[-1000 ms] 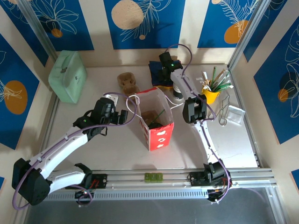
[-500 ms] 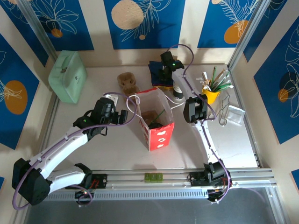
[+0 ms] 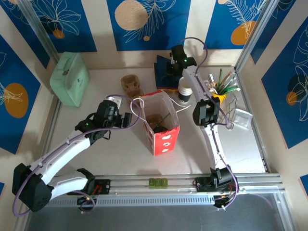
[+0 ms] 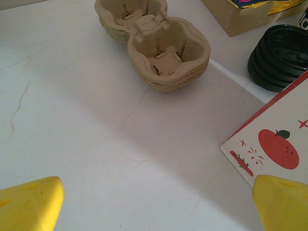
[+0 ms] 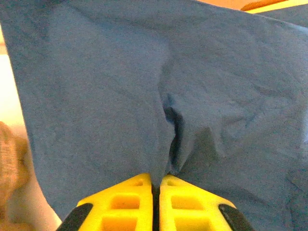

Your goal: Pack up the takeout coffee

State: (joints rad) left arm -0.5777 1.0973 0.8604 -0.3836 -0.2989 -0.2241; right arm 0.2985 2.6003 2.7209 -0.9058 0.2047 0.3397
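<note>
My right gripper (image 3: 169,67) is at the back of the table, shut on a fold of a blue napkin (image 3: 161,72). In the right wrist view the yellow fingertips (image 5: 137,192) press together with the blue napkin (image 5: 120,86) pinched between them at the gripper (image 5: 156,180). My left gripper (image 3: 129,119) is open just left of the red and white paper bag (image 3: 163,137), well above bare table (image 4: 159,192). The takeout coffee is hidden. Inside the bag I see brown shapes and a thin green stick.
A stack of paper cups (image 3: 184,91) stands behind the bag. Brown pulp cup carriers (image 4: 159,53) and black lids (image 4: 281,57) lie beyond my left gripper. A yellow cup of sticks (image 3: 217,96), a clear holder (image 3: 240,118) and a green box (image 3: 70,78) line the sides.
My right gripper has closed on the blue napkin and moved up with it. The left arm has not moved.
</note>
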